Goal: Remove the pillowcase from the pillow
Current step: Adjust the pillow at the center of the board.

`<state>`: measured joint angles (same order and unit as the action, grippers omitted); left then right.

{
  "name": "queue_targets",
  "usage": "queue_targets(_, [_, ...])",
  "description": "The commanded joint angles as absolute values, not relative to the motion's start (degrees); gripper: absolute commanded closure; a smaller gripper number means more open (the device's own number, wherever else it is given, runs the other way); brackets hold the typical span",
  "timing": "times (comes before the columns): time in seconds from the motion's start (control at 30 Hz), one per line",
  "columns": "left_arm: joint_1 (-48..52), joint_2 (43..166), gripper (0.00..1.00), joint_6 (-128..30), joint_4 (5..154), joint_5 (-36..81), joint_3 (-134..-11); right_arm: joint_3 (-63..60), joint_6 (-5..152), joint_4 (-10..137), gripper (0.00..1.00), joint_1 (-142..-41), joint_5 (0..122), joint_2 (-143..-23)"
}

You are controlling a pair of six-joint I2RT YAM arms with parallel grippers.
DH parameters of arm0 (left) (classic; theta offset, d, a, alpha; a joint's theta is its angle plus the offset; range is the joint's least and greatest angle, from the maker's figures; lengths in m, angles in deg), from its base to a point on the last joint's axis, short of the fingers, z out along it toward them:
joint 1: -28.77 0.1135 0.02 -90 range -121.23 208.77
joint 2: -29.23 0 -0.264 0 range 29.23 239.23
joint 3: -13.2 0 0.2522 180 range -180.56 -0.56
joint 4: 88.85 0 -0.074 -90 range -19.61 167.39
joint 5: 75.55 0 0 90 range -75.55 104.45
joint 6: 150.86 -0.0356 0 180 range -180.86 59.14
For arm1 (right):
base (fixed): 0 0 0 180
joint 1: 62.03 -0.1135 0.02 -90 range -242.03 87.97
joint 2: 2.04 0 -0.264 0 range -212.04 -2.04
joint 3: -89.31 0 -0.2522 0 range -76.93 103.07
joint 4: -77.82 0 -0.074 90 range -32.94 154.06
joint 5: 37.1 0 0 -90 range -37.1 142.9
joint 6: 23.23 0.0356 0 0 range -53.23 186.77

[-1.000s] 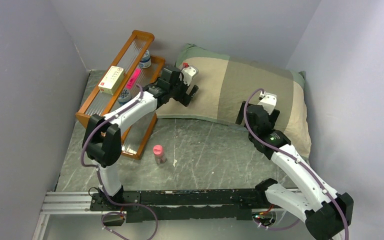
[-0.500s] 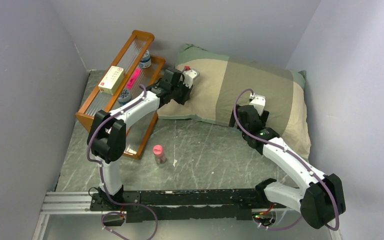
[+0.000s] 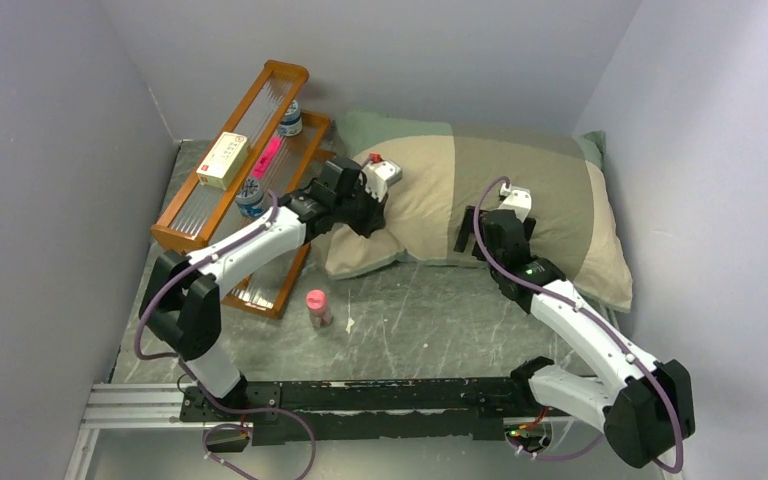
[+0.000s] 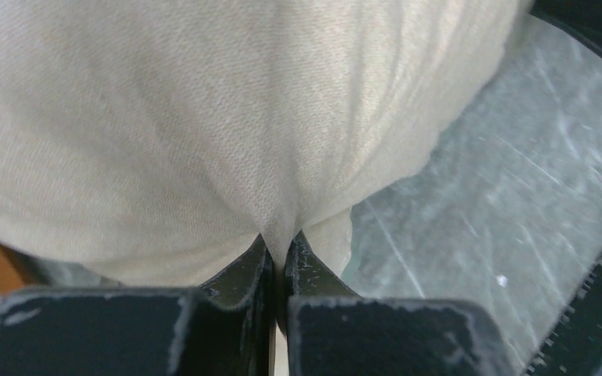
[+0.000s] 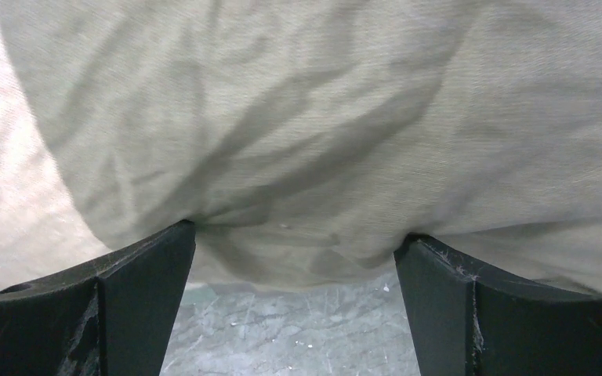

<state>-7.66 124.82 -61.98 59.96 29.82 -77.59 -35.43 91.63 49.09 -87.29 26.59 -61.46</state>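
– Jaws first: how do they stand?
– The left gripper (image 4: 280,249) is clenched on a pinch of beige cloth from the pillowcase (image 3: 520,190), and the fabric puckers into the seam between its fingers. The right gripper (image 5: 294,239) is spread wide and grips nothing. Both its fingertips are pressed against the cloth's near edge, which sags between them.
– What's nearest the arms?
– A black rail (image 3: 360,395) carries both bases, and beyond it is the scratched grey-green table (image 3: 430,310). A small pink bottle (image 3: 317,308) stands upright there, apart from everything else.
– And the pillowcase?
– It lies across the far right part of the table, checked face up in beige and olive, with a green edge along the back. It looks plump and full. The pillow is covered, so I can't see it. The left gripper holds the cloth near its left end, where the near corner bulges toward the arms. The right gripper meets the near edge about midway along.
– Farther back, on the left?
– An orange-brown wooden rack (image 3: 287,70) runs toward the back corner. On it are a cream box (image 3: 222,158), a pink strip (image 3: 266,155) and a blue-labelled bottle (image 3: 290,120). I can't tell whether the rack touches the pillowcase.
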Motion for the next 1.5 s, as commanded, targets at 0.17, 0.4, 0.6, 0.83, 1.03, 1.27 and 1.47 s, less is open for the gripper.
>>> queue_targets(0.17, [-17.04,115.91,0.95,-54.83,61.10,42.29,-73.95,-32.85,89.52,49.21,0.00,-87.08,32.31,-57.30])
queue_targets(0.4, [-25.99,115.69,0.95,-54.38,63.18,42.94,-75.03,-31.43,88.84,47.01,0.00,-87.08,32.14,-54.66])
queue_targets(0.6, [-32.99,115.03,0.95,-54.76,66.56,43.80,-74.48,-31.48,88.99,46.36,0.00,-87.08,31.43,-51.99])
queue_targets(0.83, [-34.78,114.06,0.94,-54.91,70.96,41.54,-72.78,-32.26,89.06,46.43,0.00,-87.08,31.25,-50.63])
queue_targets(1.03, [-31.13,113.74,0.65,-57.34,64.97,36.44,-77.33,-32.84,88.01,46.84,0.00,-87.09,30.82,-47.87])
queue_targets(1.27, [-20.69,111.33,0.32,-59.30,61.51,35.98,-83.37,-35.39,88.82,46.94,0.00,-87.04,29.55,-43.41])
queue_targets(1.47, [-9.39,117.27,0.16,-59.23,57.96,38.54,-89.33,-35.53,91.14,44.74,0.00,-87.08,29.88,-43.00])
